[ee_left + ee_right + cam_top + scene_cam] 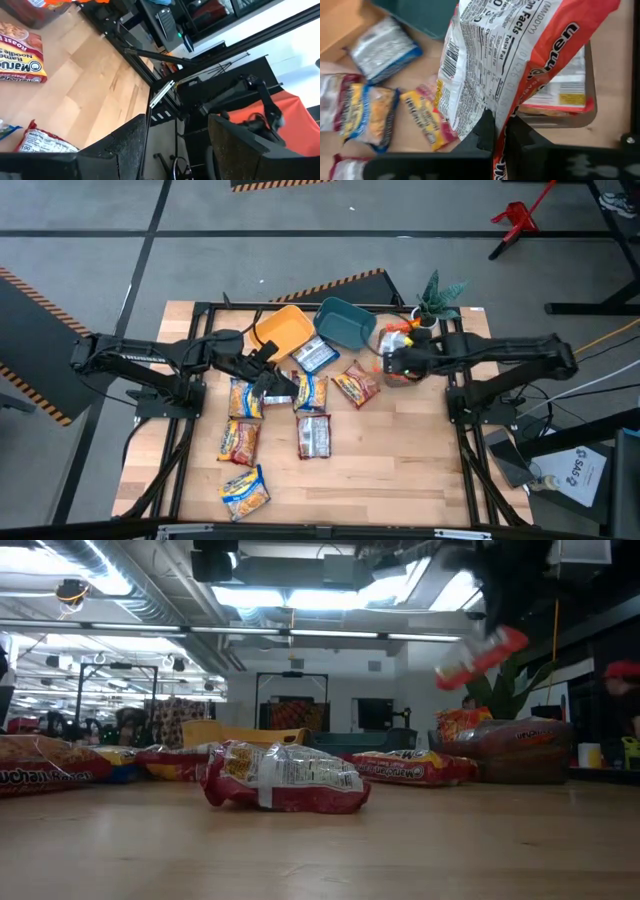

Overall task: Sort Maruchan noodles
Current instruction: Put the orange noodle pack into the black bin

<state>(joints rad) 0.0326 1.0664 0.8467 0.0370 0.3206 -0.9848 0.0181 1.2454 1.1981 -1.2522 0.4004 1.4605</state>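
Several Maruchan noodle packets lie flat on the wooden table: yellow-and-blue ones, a maroon one that is nearest in the low view, and one lying silver back up. My right gripper is shut on an orange packet, in the air over a dark grey bin that has orange packets inside. The low view shows that packet raised. My left gripper is open and empty, above the packets left of the table's middle. My right gripper pinches the orange packet between its two fingers at one end, by the edge. The packet is lifted clear of the table, and the low view shows it tilted in the air.
A yellow bin and a teal bin stand at the table's far edge, with a small plant at the far right corner. Bare wood lies on the near right part of the table.
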